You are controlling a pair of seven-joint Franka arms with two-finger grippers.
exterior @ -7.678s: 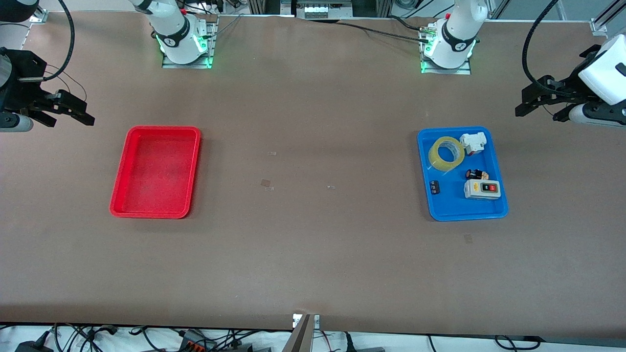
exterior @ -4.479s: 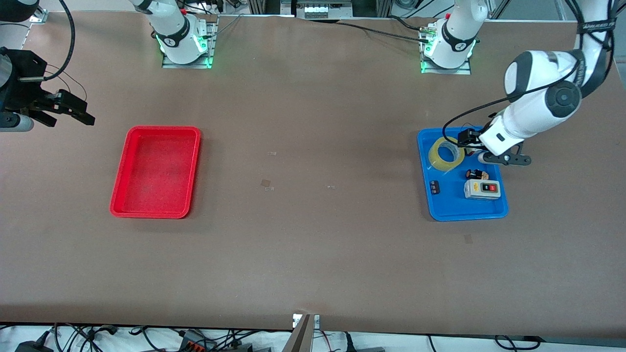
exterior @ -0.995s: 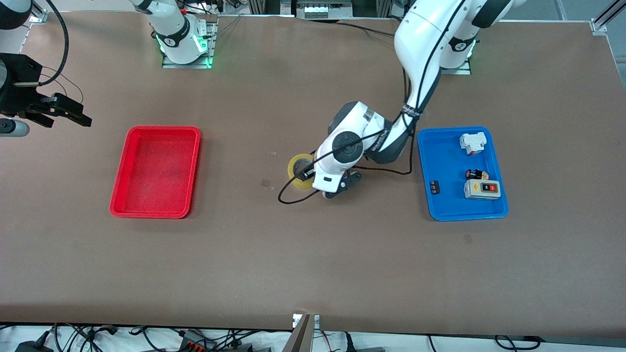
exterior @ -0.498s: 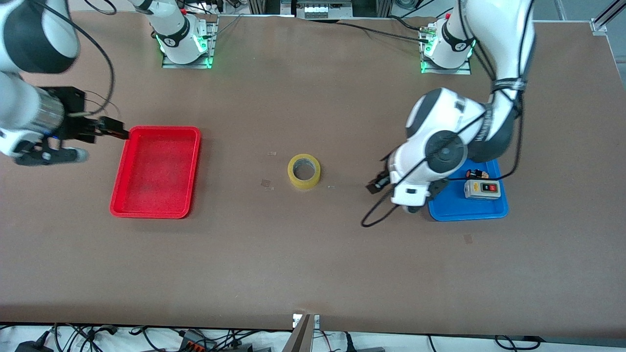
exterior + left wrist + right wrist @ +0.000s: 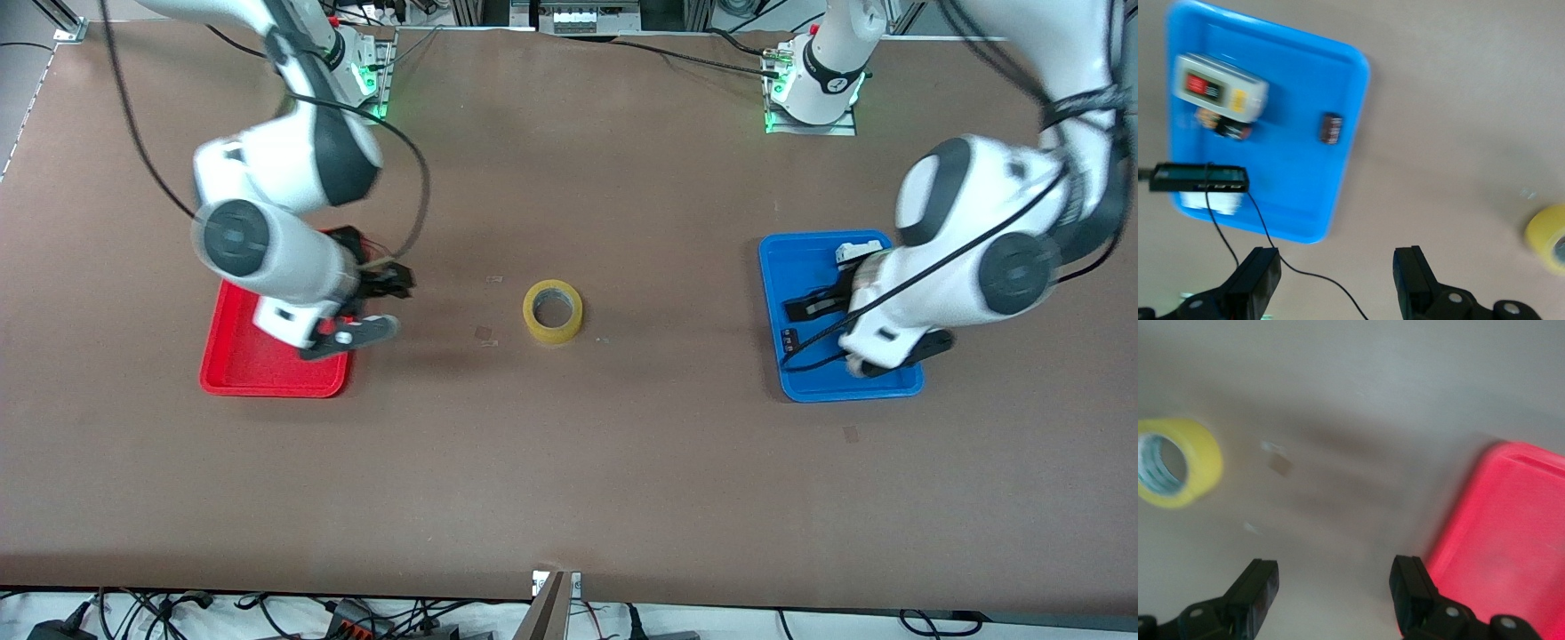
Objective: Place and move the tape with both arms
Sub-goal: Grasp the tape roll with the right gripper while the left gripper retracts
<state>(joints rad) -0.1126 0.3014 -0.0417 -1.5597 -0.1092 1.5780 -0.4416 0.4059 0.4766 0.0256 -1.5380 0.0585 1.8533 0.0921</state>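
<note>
The yellow tape [image 5: 553, 311] lies flat on the bare table, midway between the two trays, with nothing touching it. It also shows in the right wrist view [image 5: 1178, 463] and at the edge of the left wrist view [image 5: 1548, 237]. My right gripper [image 5: 396, 283] is open and empty over the red tray's edge that faces the tape, and it shows in its wrist view [image 5: 1331, 587]. My left gripper [image 5: 805, 307] is open and empty over the blue tray, and it shows in its wrist view [image 5: 1336, 280].
The red tray [image 5: 233, 373] stands toward the right arm's end and is empty. The blue tray [image 5: 800, 373] toward the left arm's end holds a grey switch box [image 5: 1221, 90], a white switch [image 5: 858, 252] and a small black part [image 5: 789, 338].
The left gripper took the tape from the blue tray, set it mid-table, let go and drew back over the blue tray. The right gripper swung in over the red tray's edge.
</note>
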